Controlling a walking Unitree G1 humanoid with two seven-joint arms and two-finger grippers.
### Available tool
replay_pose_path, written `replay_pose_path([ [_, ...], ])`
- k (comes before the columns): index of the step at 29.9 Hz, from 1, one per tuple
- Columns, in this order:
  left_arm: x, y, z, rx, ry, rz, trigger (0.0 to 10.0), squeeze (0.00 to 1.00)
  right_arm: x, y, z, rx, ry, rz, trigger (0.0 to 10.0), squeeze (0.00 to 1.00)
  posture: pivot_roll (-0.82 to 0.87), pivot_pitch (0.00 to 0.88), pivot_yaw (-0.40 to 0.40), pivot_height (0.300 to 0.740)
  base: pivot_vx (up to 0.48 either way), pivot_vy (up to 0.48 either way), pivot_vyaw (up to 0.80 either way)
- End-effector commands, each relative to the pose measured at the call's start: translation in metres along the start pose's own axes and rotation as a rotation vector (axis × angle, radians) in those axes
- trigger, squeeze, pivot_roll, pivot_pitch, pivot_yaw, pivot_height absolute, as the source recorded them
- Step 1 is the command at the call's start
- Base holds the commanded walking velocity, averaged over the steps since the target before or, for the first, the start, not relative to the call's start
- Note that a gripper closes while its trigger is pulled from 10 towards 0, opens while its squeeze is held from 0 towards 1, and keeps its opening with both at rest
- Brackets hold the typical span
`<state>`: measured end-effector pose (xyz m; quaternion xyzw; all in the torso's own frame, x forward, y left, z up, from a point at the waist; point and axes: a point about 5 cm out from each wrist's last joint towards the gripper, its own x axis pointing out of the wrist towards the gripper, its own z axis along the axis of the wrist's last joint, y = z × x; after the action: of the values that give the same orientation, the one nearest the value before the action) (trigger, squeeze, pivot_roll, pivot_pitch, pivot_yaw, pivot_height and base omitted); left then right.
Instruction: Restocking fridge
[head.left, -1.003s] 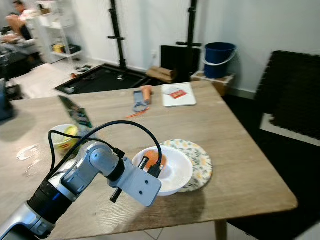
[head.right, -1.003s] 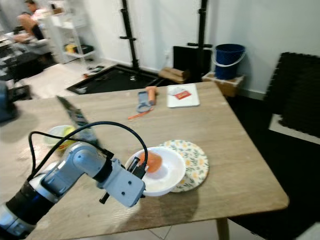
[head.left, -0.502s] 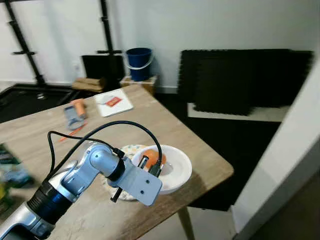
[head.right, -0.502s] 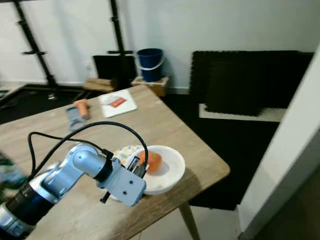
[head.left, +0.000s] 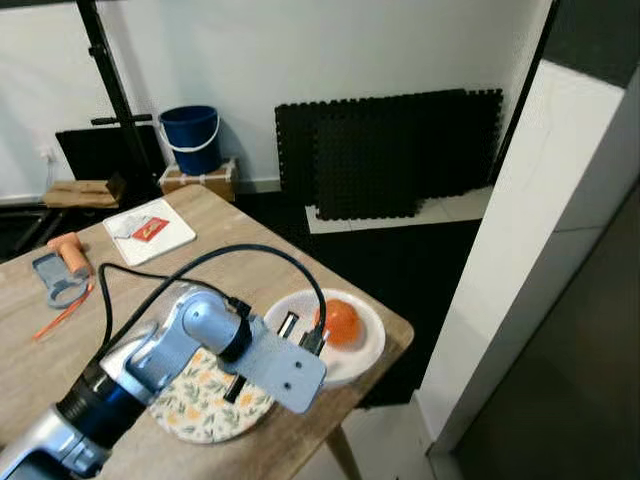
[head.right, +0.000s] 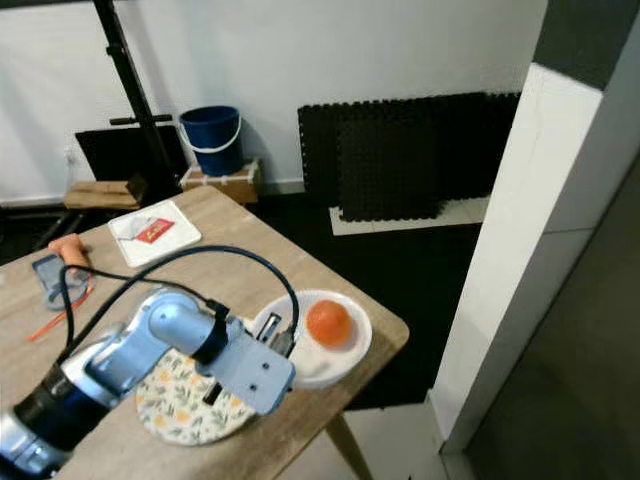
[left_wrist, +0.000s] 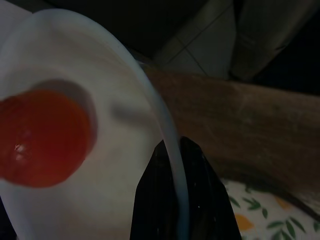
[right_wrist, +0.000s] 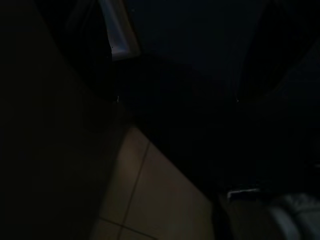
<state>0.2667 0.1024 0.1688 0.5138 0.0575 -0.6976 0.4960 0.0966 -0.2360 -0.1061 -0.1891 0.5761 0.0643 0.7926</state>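
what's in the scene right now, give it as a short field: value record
left pincer: shut on the rim of the bowl
bowl: white, by the table corner
orange: inside the bowl
plate: flowered, on the table beside the bowl
table: wooden
bucket: blue, on a box by the wall
mats: black, leaning on the wall
right pincer: dark view, state unclear

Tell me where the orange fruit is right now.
The orange fruit sits in the white bowl held by the left gripper, above the wooden table's near right corner, beside the floral plate.
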Motion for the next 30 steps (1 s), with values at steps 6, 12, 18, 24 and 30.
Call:
replay_pose_path([
  [6, -0.0029, 0.0030, 0.0008, 0.014, 0.010, 0.023, 10.0, 0.00, -0.0001, 0.0056, -0.0033, 0.003, 0.010, 0.014, 10.0, 0.00, -0.06, 0.031, 0.043, 0.740, 0.000, 0.000, -0.77],
  [12, -0.0026, 0.0031, 0.0009, 0.014, 0.009, 0.025, 10.0, 0.00, -0.0001, 0.0049, -0.0026, -0.007, 0.006, 0.010, 10.0, 0.00, -0.06, 0.030, 0.040, 0.740, 0.000, 0.000, 0.00],
  [18, -0.0026, 0.0026, 0.0004, 0.015, 0.015, 0.023, 10.0, 0.00, -0.0001, 0.0046, -0.0024, -0.013, 0.005, 0.009, 10.0, 0.00, -0.06, 0.027, 0.039, 0.740, 0.000, 0.000, 0.00],
  [24, -0.0013, 0.0029, 0.0006, 0.017, 0.016, 0.026, 10.0, 0.00, -0.0001, 0.0040, -0.0023, -0.016, 0.004, 0.008, 10.0, 0.00, -0.06, 0.025, 0.039, 0.740, 0.000, 0.000, 0.00],
  [30, -0.0003, 0.0026, 0.0002, 0.016, 0.015, 0.027, 10.0, 0.00, -0.0001, 0.0041, -0.0025, -0.016, 0.005, 0.007, 10.0, 0.00, -0.06, 0.026, 0.039, 0.740, 0.000, 0.000, 0.00],
])
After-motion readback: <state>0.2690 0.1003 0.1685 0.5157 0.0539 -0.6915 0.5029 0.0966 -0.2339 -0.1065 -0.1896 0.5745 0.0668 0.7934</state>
